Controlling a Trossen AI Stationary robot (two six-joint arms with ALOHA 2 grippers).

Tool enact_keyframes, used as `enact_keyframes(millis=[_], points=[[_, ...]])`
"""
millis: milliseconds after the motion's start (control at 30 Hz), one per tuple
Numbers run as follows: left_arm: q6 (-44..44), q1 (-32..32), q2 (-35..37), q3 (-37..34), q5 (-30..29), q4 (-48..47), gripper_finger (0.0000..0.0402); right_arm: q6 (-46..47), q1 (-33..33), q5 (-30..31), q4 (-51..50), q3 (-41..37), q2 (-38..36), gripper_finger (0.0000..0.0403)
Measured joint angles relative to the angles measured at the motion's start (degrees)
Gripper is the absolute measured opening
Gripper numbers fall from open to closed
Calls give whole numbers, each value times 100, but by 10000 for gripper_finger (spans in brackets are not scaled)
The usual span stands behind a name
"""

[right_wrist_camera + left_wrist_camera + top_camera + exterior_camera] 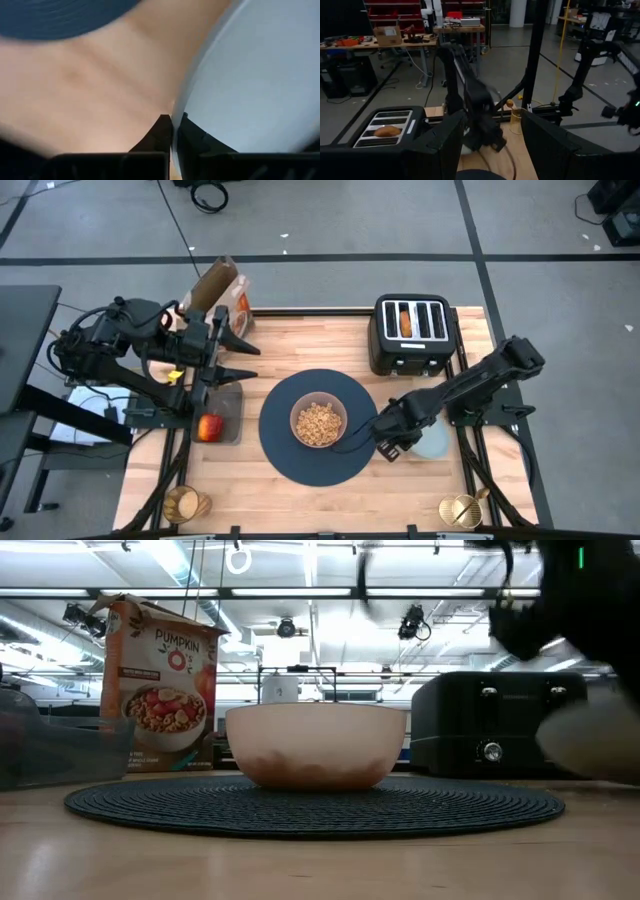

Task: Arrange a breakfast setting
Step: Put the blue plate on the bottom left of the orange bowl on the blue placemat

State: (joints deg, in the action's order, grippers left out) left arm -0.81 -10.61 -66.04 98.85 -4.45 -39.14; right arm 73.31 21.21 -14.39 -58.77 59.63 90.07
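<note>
A translucent pink bowl (319,422) of cereal stands on the round navy placemat (290,450) at the table's middle. My right gripper (388,445) is shut on the pale blue-grey plate (436,442) just right of the placemat. My left gripper (250,361) is open and empty above the table's left side. A red apple (209,427) lies in a grey tray. The bagel (404,320) sticks in a slot of the black toaster (412,350). An amber glass cup (185,503) stands at the near left corner. The spoon stands in the gold wire holder. My right gripper pinches the plate's rim (176,107) between its two fingers, on the side facing the placemat. The fingers come from the table's right, slanting down. In the low view the plate (590,740) shows tilted; whether its far part rests on the table I cannot tell.
A cereal box (220,290) stands at the far left behind my left gripper. A gold wire holder (460,510) stands at the near right corner. Bare wood lies along the near edge in front of the placemat.
</note>
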Motion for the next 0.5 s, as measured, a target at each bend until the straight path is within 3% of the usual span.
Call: enact_keyframes(millis=[133, 233, 500], points=[[44, 2, -67, 9, 0, 14, 203, -404, -15, 44, -892, 1098, -541, 14], [143, 2, -97, 1, 0, 62, 203, -1122, -81, 244, -1003, 1860, -907, 13], [1, 13, -424, -9, 125, 435, 217, -5492, -154, 493, -985, 3444, -1244, 13]])
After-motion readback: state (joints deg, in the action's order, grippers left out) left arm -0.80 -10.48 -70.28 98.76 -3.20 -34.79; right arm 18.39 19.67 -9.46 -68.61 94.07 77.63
